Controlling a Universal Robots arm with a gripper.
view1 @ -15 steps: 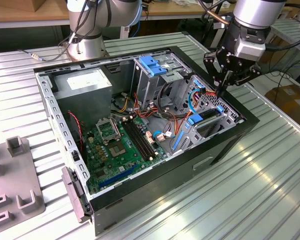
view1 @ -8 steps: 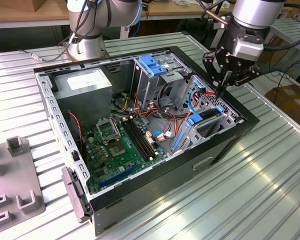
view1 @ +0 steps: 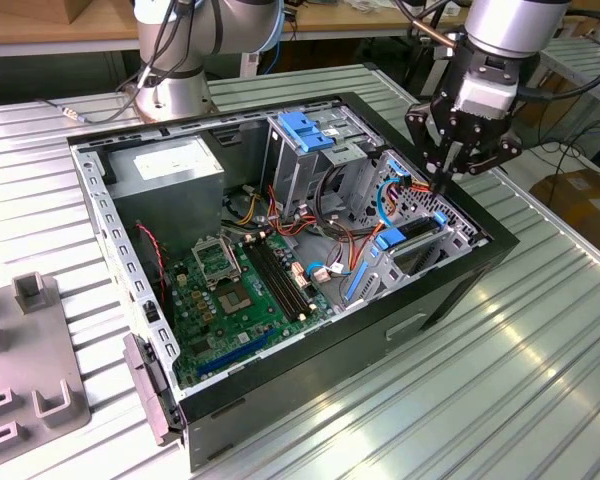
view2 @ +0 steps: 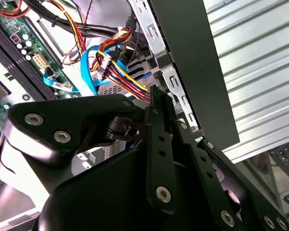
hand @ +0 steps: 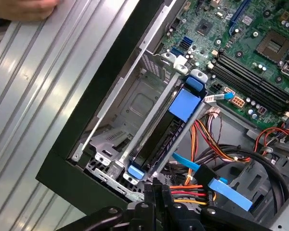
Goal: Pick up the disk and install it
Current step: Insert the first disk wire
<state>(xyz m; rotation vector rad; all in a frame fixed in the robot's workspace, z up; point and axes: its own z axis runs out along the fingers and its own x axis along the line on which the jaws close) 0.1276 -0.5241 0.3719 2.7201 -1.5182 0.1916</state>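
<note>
The disk (hand: 161,137), a dark flat drive with blue plastic rails, sits in the metal bay just below the black gripper (view1: 448,180), fingers pinched on the connector of the coloured power cables (hand: 185,192).

The open computer case (view1: 310,250) on the ribbed metal desk (view1: 540,330) is seen from above and at an angle in the exterior view, from some way off, with the whole case and the arm's claw (view1: 450,180) taken in. In both wrist views the case interior is looked down on from close by, past the claw's black linkage (view2: 154,159). The motherboard (hand: 245,43) and the coloured cables (view2: 120,67) are shared by all three views.
</note>
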